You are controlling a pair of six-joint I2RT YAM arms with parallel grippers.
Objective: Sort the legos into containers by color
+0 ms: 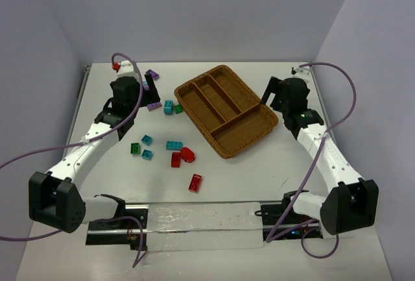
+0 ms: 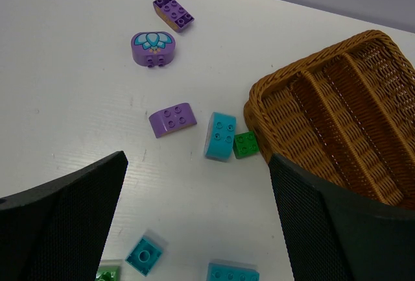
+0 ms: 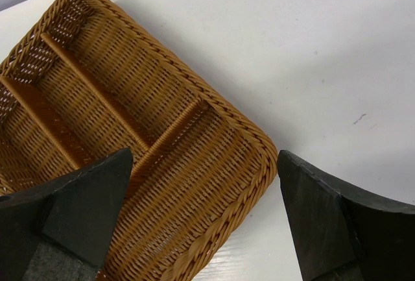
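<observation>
- The bricks (image 1: 173, 145) lie loose on the tabletop (image 1: 259, 177), left of the tray (image 1: 200, 77). Its compartments look bare, so none are sorted yet.
- By the tray's corner, a teal brick (image 2: 220, 135) sits just beside a green brick (image 2: 246, 144), which seems to touch the wicker wall, though we cannot be sure.
- Our left hand (image 2: 196, 158) hovers open above that cluster, holding nothing. Our right hand (image 3: 205, 154) is open too, over the tray's right-hand corner.
- The risk we see: fingers closing on the teal brick may catch the green one, mixing colours, or shove the tray.
</observation>
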